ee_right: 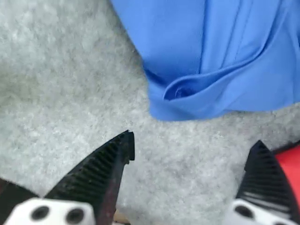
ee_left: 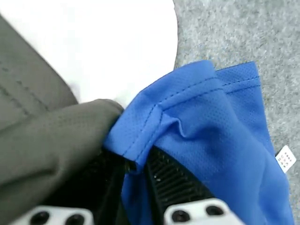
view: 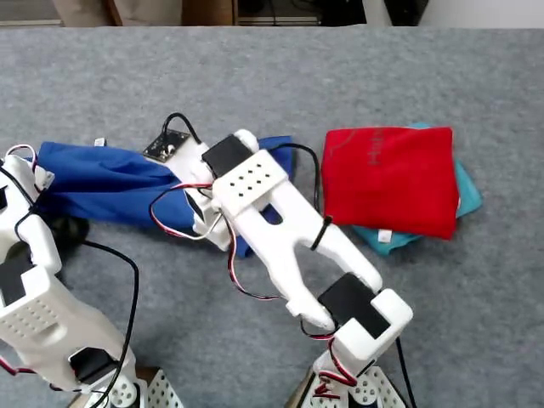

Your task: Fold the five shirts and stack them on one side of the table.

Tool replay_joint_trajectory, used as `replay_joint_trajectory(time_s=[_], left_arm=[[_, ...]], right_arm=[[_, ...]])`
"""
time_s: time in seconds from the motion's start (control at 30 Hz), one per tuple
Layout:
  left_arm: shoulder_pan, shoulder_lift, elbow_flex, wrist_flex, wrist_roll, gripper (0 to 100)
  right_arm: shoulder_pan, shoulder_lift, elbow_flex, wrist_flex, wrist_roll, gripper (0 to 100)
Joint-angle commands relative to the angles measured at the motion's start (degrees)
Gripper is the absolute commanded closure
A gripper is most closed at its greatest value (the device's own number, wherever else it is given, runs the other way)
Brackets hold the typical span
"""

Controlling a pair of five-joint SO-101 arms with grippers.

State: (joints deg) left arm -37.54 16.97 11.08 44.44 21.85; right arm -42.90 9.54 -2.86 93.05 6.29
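The left gripper [ee_left: 138,176] is clamping the stitched hem of the blue shirt [view: 102,183] between its closed fingers, and the cloth is bunching up and hanging over them. The right gripper [ee_right: 192,140] is hovering with its fingers wide apart above the table [view: 340,76]. Nothing is lying between these fingers, and the other end of the blue shirt is lying just ahead of their tips, with a small rolled fold at its edge. Off to one side of the right gripper, and well apart from the left one, a folded red shirt [view: 391,178] is resting on a folded teal shirt [view: 467,191], so this is probably the stack. The blue shirt is looking thin, light and very soft, a fine mesh cloth that is likely a little slippery. It is probably going to sag and slide rather than hold a shape, and a pinch on one layer alone may be letting the lower layers slip away. The hem seems the best place to take hold, being thicker, so the ribbed fingers can bite on it. The right gripper would do best by closing on the near corner, low against the table, catching all layers together.
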Motion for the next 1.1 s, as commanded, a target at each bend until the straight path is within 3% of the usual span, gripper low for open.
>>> replay_joint_trajectory(time_s=[0.0,0.23,0.5,0.63,0.93,1.07], left_arm=[[0.5,-0.4,-2.2,-0.2,0.3,98],[0.5,-0.4,-2.3,-0.2,0.3,98],[0.5,-0.4,-2.3,-0.2,0.3,98],[0.5,-0.4,-2.3,-0.2,0.3,98],[0.5,-0.4,-2.3,-0.2,0.3,98],[0.5,-0.4,-2.2,-0.2,0.3,98]], right_arm=[[0.1,-1.0,1.1,-4.2,-0.5,62.4],[1.0,8.2,-2.9,-6.9,-0.5,63.4],[3.6,11.3,-6.3,-6.7,-0.4,89.3],[5.6,11.4,-6.5,-6.7,-0.3,96.2],[10.9,11.4,-16.5,-2.3,0.0,94.1],[13.7,11.4,-23.3,0.6,0.9,73.9]])
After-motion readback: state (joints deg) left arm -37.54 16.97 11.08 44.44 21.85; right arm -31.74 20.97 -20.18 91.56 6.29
